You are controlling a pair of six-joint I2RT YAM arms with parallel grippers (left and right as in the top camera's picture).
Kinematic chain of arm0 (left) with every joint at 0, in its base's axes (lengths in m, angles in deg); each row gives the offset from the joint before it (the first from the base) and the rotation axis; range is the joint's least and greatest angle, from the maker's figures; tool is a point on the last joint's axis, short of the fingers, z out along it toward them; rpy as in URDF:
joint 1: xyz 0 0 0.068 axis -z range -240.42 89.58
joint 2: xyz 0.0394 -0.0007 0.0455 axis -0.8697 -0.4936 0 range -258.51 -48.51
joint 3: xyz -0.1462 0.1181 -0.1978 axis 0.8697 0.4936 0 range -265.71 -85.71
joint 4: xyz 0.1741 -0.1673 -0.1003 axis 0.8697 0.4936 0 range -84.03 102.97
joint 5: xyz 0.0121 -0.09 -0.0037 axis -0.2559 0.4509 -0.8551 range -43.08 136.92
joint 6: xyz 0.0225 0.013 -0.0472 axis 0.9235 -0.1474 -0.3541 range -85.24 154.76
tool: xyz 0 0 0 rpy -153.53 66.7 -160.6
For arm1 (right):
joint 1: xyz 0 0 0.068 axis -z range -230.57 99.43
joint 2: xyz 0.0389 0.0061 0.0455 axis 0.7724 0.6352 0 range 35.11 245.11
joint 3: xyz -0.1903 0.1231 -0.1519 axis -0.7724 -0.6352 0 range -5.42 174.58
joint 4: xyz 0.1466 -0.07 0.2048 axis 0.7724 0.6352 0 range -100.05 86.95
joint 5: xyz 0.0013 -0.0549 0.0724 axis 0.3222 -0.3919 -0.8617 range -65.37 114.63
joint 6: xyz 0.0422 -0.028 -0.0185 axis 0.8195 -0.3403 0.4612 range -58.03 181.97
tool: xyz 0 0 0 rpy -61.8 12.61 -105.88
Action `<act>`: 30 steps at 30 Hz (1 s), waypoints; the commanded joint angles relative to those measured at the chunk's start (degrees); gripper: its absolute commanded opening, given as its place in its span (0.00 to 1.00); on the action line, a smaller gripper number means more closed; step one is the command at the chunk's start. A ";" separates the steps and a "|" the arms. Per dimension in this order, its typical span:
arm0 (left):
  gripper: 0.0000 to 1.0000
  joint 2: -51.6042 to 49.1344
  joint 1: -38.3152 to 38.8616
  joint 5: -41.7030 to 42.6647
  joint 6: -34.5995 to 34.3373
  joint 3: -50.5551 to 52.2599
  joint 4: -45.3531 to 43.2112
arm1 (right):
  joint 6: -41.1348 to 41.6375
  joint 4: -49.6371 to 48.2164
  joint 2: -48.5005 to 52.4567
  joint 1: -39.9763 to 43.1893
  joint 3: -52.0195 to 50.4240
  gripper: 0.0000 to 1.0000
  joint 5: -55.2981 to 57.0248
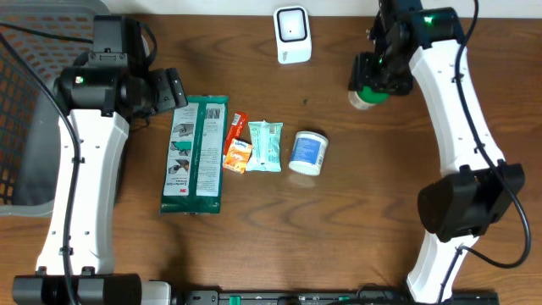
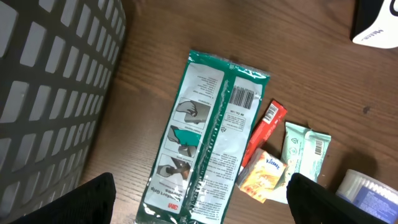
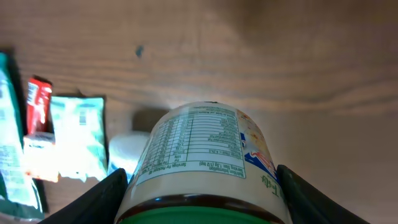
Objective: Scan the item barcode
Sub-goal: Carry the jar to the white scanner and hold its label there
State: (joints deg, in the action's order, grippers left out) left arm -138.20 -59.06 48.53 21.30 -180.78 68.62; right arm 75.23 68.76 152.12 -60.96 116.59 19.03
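Brown wooden table [image 1: 356, 195] seen from above, with two white robot arms reaching in from the near edge. The right gripper [image 1: 370, 85] grasps a small bottle [image 3: 199, 149] with a white label and a green cap; in the right wrist view its dark fingers [image 3: 102, 199] press against both sides of the bottle, which hangs above the table with a shadow beneath it. A nutrition panel faces that camera, and no barcode can be made out on the visible side.

A white scanner [image 1: 291, 34] stands at the far edge of the table, to the left of the bottle and apart from it. The bottle is not in front of the scanner's face.

The left gripper [image 1: 175, 90] hangs released, jaws wide, holding nothing, above the top end of a long green packet [image 2: 211, 143] whose barcode faces up. Beside that packet lie a red sachet [image 1: 236, 127], an orange sachet [image 1: 239, 158], a pale green pack [image 1: 264, 146] and a white tub [image 1: 308, 153], all in a row. A grey basket [image 1: 34, 102] sits at the far left.

Judging progress: the pick-up looks done, since the bottle is lifted and held. What seems left is carrying it across to the scanner and turning it until its barcode meets the scanner window.
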 commanded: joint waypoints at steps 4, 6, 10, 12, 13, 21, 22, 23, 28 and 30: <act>0.88 -0.44 -0.17 0.39 0.33 0.09 0.09 | -7.72 -11.50 -4.22 -4.52 1.81 0.01 0.20; 0.88 -0.44 -0.17 0.39 0.33 0.09 0.09 | -10.67 -16.81 -4.20 -6.14 1.81 0.01 0.20; 0.88 -0.44 -0.17 0.39 0.33 0.09 0.09 | -13.44 -26.38 -4.20 -8.61 1.79 0.01 0.26; 0.88 -0.44 -0.17 0.39 0.33 0.09 0.09 | -13.55 -30.23 -4.20 -9.66 1.79 0.01 1.22; 0.88 -0.44 -0.17 0.39 0.33 0.09 0.09 | -13.55 -31.82 -4.20 -10.21 1.79 0.01 2.01; 0.88 -0.44 -0.17 0.39 0.33 0.09 0.09 | -14.16 -42.95 -4.13 -13.25 1.16 0.01 13.84; 0.88 -0.44 -0.17 0.37 0.33 0.09 0.09 | -14.16 -44.52 -4.00 -13.25 1.01 0.01 13.40; 0.88 -0.44 -0.17 0.39 0.33 0.09 0.09 | -14.16 -45.88 -3.78 -13.25 0.96 0.01 12.92; 0.88 -0.44 -0.17 0.39 0.33 0.09 0.09 | -15.41 -52.37 -2.32 -13.05 0.96 0.01 12.85; 0.88 -0.44 -0.17 0.39 0.31 0.09 0.09 | -17.25 -56.04 -1.07 -12.94 0.96 0.01 12.83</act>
State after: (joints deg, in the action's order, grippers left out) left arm -138.20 -59.06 48.51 21.30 -180.78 68.62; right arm 61.13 16.41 150.35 -73.99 116.97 30.68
